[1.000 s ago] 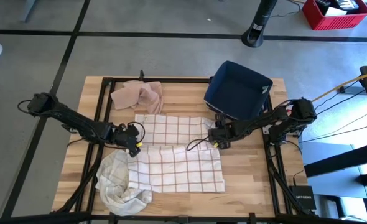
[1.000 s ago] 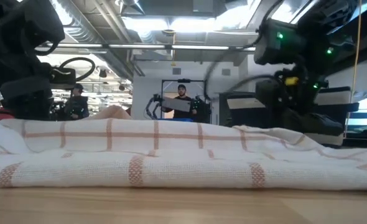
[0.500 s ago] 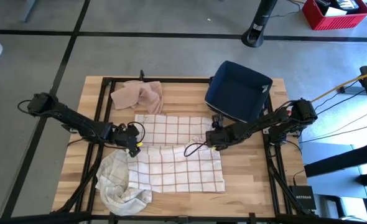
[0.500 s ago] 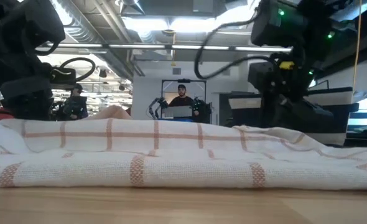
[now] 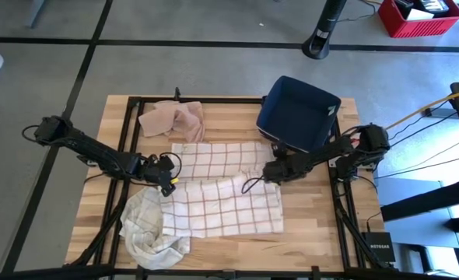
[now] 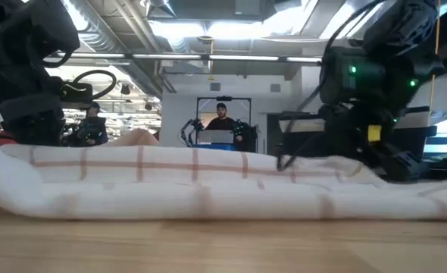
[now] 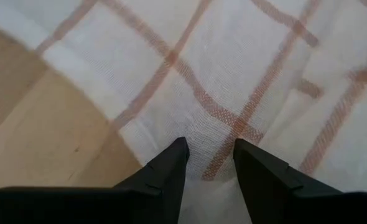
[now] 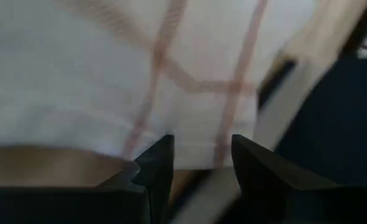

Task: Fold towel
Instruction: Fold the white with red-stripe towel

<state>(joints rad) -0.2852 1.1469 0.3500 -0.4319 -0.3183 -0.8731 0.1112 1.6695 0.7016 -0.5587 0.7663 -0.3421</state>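
The white towel with red-brown checks [image 5: 222,210] lies spread on the wooden table [image 5: 315,225]. Its far half [image 5: 214,159] is flat, and its near half reaches toward the front edge. My left gripper [image 5: 167,180] sits at the towel's left edge and is part open. My right gripper [image 5: 270,171] sits at the right edge, just in front of the blue bin [image 5: 298,113], and is also part open. In the low view the towel [image 6: 208,189] is a low ridge across the table. My left gripper is at the towel's left edge [image 7: 211,134] with its two fingers apart, coming down at a slant from the table's left. The cloth bulges a little between the fingertips [image 7: 171,162], and the rest lies on the table. My right gripper is at the towel near its right edge [image 8: 196,134] with its two fingers apart, slanting down from the table's right. The cloth around the fingers lies low on the table; one layer or several, I cannot tell.
A crumpled white checked cloth [image 5: 148,229] lies at the near left, touching the towel's corner. A pink cloth [image 5: 171,120] lies at the far left. The blue bin stands tilted at the far right, close behind my right gripper. Bare wood shows at the near right.
My right gripper has rolled, tipped lower and shifted slightly toward the far right. The towel's right part has gone with it. The near half's far edge now bulges up near the middle, its near edge is skewed, and the ridge in the low view has sunk flatter. The left end has stayed put.
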